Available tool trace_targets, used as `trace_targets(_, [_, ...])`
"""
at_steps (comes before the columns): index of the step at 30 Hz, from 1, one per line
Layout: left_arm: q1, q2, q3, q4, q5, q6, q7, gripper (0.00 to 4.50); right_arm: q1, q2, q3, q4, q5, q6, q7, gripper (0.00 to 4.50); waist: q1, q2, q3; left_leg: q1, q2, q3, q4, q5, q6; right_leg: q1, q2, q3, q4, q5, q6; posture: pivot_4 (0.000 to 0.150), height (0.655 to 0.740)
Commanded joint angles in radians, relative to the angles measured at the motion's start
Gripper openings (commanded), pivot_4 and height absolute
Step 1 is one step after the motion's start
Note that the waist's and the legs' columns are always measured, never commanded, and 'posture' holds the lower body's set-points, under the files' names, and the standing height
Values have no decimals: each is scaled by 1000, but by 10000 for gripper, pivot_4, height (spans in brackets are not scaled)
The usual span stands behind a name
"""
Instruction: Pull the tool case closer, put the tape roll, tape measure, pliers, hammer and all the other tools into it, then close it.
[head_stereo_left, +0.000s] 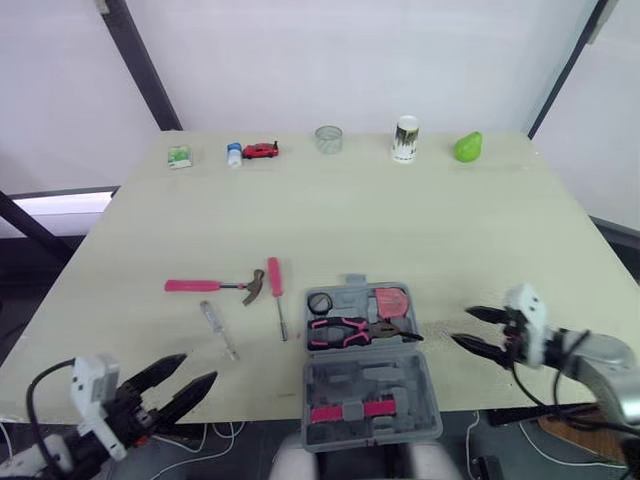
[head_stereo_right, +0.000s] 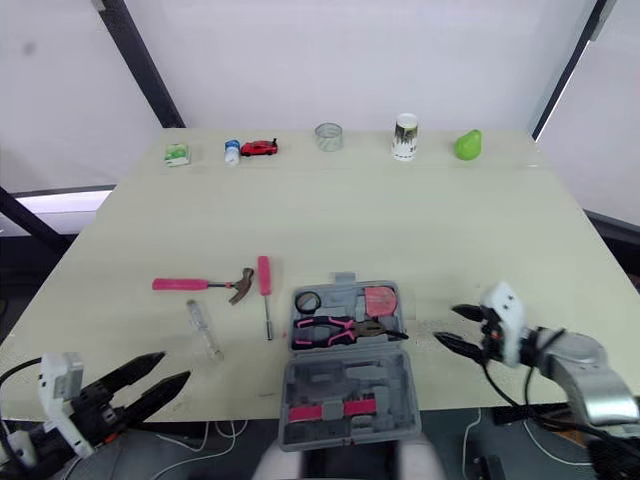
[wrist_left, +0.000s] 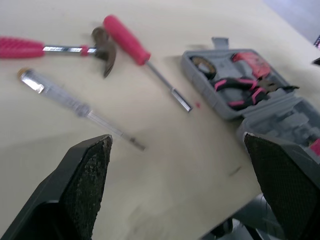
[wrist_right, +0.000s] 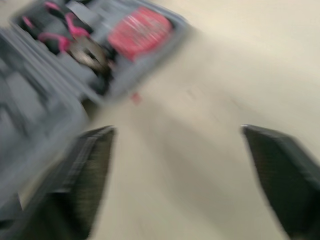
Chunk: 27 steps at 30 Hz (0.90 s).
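Packing is half done: hammer (head_stereo_left: 215, 286), screwdriver (head_stereo_left: 276, 290) and seemingly a tester (head_stereo_left: 217, 328) are to be fetched into the case (head_stereo_left: 335, 385). Left gripper (head_stereo_left: 198, 367) and right gripper (head_stereo_left: 462, 326) are held open.

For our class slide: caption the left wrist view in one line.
Open left hand faces pink-handled hammer, pink-handled screwdriver, clear-handled screwdriver and open grey plastic tool case.
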Motion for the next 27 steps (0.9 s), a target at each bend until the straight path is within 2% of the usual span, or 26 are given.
trace_targets(1, [50,5,40,45,16,-31,-35,45000,104,-61,-133,-8,26,-28,20,44278,1,-1,1,1,0,0,0,0,0,0,0,0,0,0,0,1500,7400])
trace_targets(6, [24,8,13,44,48,-73,-37,45000,108,-51,-130,-32,34,-43,8,44278,0,-3,2,1,1,-2,0,0,0,0,0,0,0,0,0,1500,7400])
trace_targets(13, [-93,72,-86,-11,36,-7,-71,45000,-12,-37,40,-49,-5,-41,34,44278,1,-3,3,1,0,-1,0,0,0,1,0,1,1,2,-4,1500,7400])
trace_targets(14, [-109,88,-109,-18,40,3,-80,39579,-38,-39,65,-40,-13,-34,38,39144,2,-3,3,0,0,-1,0,0,0,1,0,1,1,2,-4,1500,7400])
trace_targets(15, [-128,112,-145,-32,59,5,-94,36370,-68,-44,102,-32,-28,-32,52,35730,1,-3,3,1,0,-1,0,0,0,1,0,1,1,3,-4,1500,7400])
trace_targets(18, [-187,160,-223,-68,87,32,-95,20447,-141,-59,190,-11,-81,-33,74,19687,2,-3,3,0,0,1,0,0,0,1,0,1,1,3,-4,1500,7400])
trace_targets(19, [-208,167,-239,-76,89,50,-82,18113,-158,-67,213,-11,-96,-33,83,17248,2,-2,3,0,0,1,0,0,0,1,0,1,1,3,-4,1500,7400])
trace_targets(20, [-231,178,-262,-85,95,66,-77,11491,-176,-73,239,-17,-111,-28,91,10120,3,-2,3,0,0,1,0,0,0,1,0,1,2,3,-4,1500,7400])
trace_targets(22, [-271,195,-309,-96,112,88,-75,1603,-213,-83,289,-35,-134,-7,105,542,3,-2,3,0,0,1,0,0,0,1,1,1,2,3,-4,1500,7400])
trace_targets(23, [-286,203,-333,-98,126,94,-75,344,-230,-87,313,-44,-146,0,114,0,3,-2,3,0,0,1,0,0,0,1,1,1,2,3,-4,1500,7400])
trace_targets(27, [-343,218,-414,-59,176,104,-75,344,-311,-91,405,-50,-204,21,140,0,1,-2,3,0,0,1,1,0,0,1,2,1,3,4,-2,1500,7400])
